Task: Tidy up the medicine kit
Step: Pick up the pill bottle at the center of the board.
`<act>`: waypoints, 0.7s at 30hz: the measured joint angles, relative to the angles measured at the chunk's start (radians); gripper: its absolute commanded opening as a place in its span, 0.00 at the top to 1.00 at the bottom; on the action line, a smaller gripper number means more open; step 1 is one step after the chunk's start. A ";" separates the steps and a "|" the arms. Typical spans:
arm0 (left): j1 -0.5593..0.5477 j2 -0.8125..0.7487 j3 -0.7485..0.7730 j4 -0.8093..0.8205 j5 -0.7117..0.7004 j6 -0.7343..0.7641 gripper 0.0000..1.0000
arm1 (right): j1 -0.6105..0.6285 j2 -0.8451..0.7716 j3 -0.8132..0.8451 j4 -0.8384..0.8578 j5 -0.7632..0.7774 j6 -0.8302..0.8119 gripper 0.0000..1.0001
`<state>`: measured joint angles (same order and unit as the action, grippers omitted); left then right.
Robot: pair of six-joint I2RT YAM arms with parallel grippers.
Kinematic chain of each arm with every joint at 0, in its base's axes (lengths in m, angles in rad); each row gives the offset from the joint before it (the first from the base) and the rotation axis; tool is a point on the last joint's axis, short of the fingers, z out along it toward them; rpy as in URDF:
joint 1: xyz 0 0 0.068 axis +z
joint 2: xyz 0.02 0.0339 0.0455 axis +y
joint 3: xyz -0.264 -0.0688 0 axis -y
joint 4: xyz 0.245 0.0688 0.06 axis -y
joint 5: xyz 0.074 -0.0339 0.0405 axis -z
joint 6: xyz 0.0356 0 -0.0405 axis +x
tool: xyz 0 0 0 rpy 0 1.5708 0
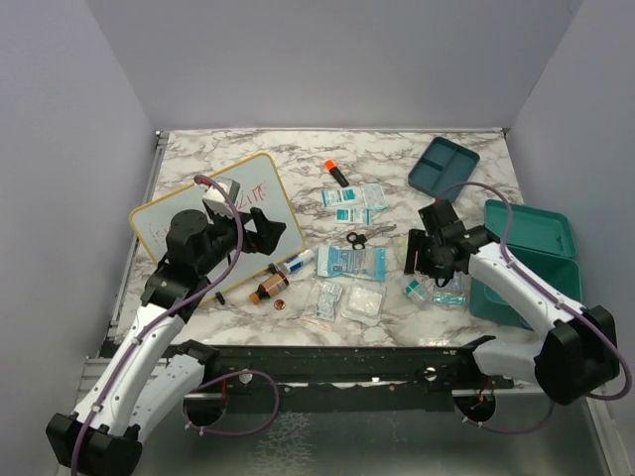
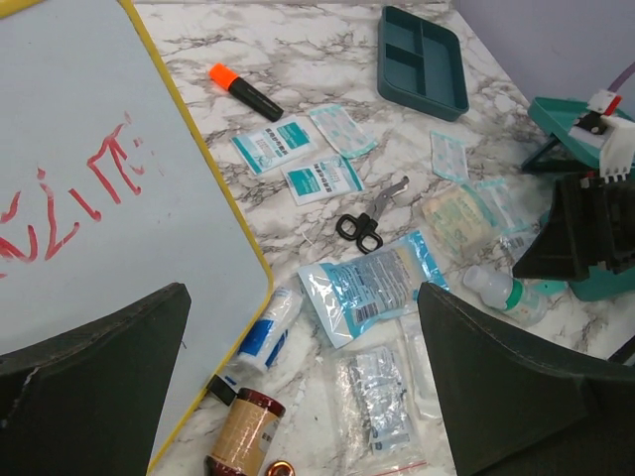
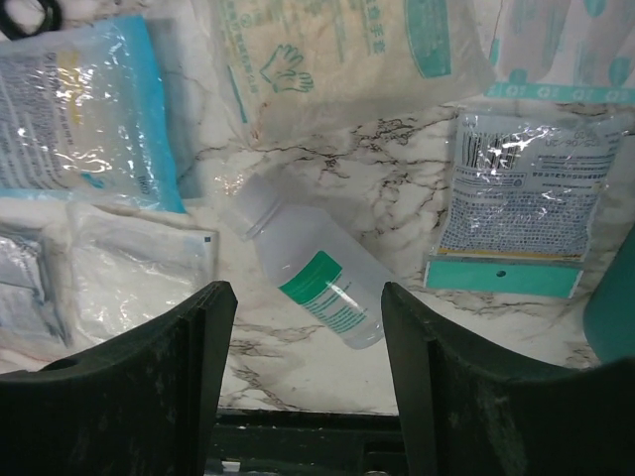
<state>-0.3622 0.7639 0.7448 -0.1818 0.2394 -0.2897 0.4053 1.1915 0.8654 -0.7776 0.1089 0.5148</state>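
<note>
**Medicine kit: items as we find them**

1. Medicine kit case (image 1: 536,233): teal. We log it at the right edge of the marble surface (image 1: 228,149), lid open, beside the right arm.
2. Tray insert (image 1: 444,166): matching teal, divided. We find it lying apart from the case at the far right of the surface, and we see nothing in its compartments.
3. Right tool (image 3: 308,290): we record the jaws parted, lowered over a small clear bottle (image 3: 317,283) with a green label. The bottle lies on its side, slanted between the two fingers. We cannot tell whether either finger touches it.
4. Left tool (image 2: 303,297): we note the jaws wide apart and holding nothing, raised over the near edge of the yellow-framed whiteboard (image 1: 268,183).
5. Loose on the surface between the arms, we count:
   - a blue pouch (image 1: 350,262)
   - black-handled scissors (image 1: 357,238) just beyond the pouch
   - two printed sachets (image 1: 352,198) farther back
   - an orange-capped marker (image 1: 335,174) beside them
   - a brown bottle (image 1: 266,290) lying on its side near the whiteboard's corner
   - a white and blue tube (image 1: 296,263) next to the brown bottle
6. A glove packet (image 3: 347,59) lies just beyond the clear bottle.
</note>
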 measured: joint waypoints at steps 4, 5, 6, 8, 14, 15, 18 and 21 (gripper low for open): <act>0.000 -0.026 0.000 -0.003 -0.011 0.010 0.01 | 0.000 0.078 -0.023 0.023 -0.019 0.000 0.33; 0.000 -0.027 0.000 -0.003 -0.012 0.012 0.01 | 0.000 0.094 -0.024 0.027 -0.022 -0.001 0.33; 0.000 -0.027 0.000 -0.004 -0.013 0.014 0.01 | 0.000 0.108 -0.024 0.033 -0.024 -0.003 0.32; 0.000 -0.027 0.000 -0.007 -0.016 0.017 0.01 | 0.000 0.129 -0.024 0.045 -0.031 -0.011 0.31; -0.003 -0.027 0.000 -0.010 -0.020 0.019 0.01 | 0.000 0.165 -0.024 0.063 -0.069 -0.047 0.30; -0.005 -0.027 0.000 -0.010 -0.019 0.019 0.01 | 0.000 0.171 -0.024 0.064 -0.073 -0.052 0.30; -0.006 -0.025 0.000 -0.010 -0.019 0.019 0.01 | 0.000 0.185 -0.024 0.066 -0.087 -0.063 0.29; -0.006 -0.024 0.000 -0.010 -0.019 0.019 0.01 | 0.004 0.200 -0.024 0.066 -0.097 -0.068 0.30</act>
<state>-0.3687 0.7403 0.7448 -0.1917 0.2199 -0.2710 0.4095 1.3911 0.8417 -0.7116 0.0120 0.4473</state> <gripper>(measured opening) 0.988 0.704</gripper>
